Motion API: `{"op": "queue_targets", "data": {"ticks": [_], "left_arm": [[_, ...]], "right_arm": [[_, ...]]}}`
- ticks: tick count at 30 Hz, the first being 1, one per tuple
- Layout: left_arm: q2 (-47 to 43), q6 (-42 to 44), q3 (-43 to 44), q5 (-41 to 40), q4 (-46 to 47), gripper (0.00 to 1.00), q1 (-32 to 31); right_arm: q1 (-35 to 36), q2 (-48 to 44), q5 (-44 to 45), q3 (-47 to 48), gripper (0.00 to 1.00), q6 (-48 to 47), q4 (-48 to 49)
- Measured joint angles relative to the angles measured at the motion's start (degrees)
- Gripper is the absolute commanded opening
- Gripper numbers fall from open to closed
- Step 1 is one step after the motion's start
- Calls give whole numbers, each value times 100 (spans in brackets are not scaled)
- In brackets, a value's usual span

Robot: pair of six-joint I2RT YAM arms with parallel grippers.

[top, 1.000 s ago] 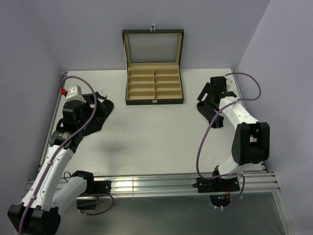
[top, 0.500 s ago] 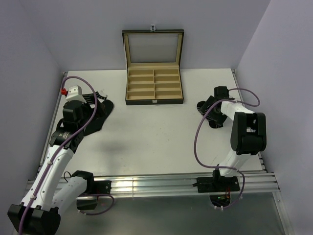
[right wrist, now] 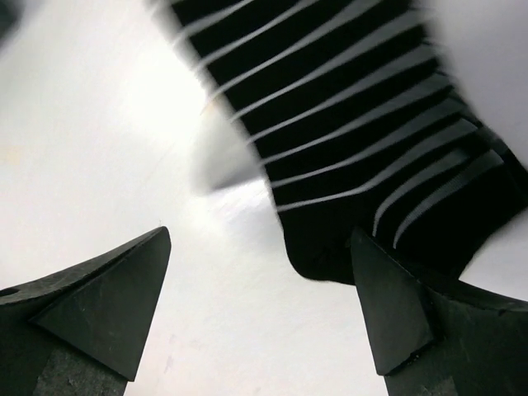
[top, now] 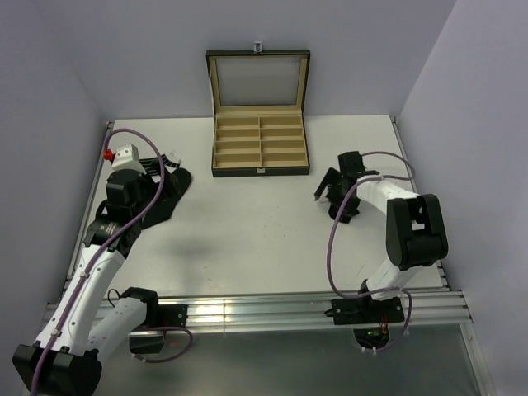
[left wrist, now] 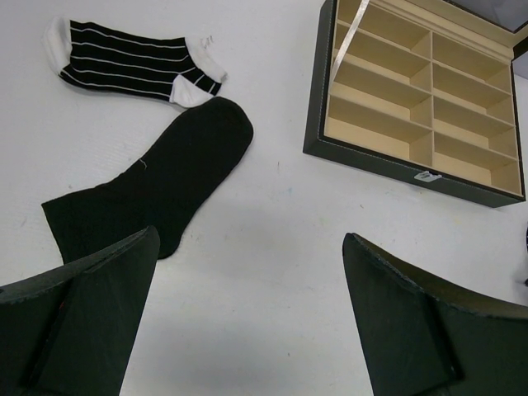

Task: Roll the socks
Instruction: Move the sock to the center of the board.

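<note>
**Socks and claws on either side of the box**

Socks lie flat and unrolled on the table [top: 247, 239], to the left and right of the open box [top: 261, 172]. Left of the box, a striped sock [left wrist: 132, 70] lies with its white heel touching a black sock [left wrist: 157, 186]. The left claw [left wrist: 249, 238] is above this pair with its jaws spread wide. Bare table shows between them, and the black sock's cuff end runs behind one finger [left wrist: 91, 322]. It grasps nothing. Right of the box and slightly nearer than its front wall, a second striped sock [right wrist: 346, 140] lies under the right claw [right wrist: 260, 239]. These jaws are also fully spread. The sock's dark end sits inside the gap, close against one finger [right wrist: 388, 305]. Whether that finger touches the fabric cannot be told. Nothing is gripped.
</note>
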Motion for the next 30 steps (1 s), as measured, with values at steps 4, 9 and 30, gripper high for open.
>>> {"op": "queue_targets", "data": {"ticks": [4,9,30], "left_arm": [[0,0,0,0,0,99,0],[-24,0,-2,0,-2,99,0],[-127,0,-76,-46,-2,99,-11]], "right_arm": [[813,-197,-199,-245,96,319,50],[1794,-179,-367,-315,97,758,332],[3689,715,-26,2376,91,-20,-372]]}}
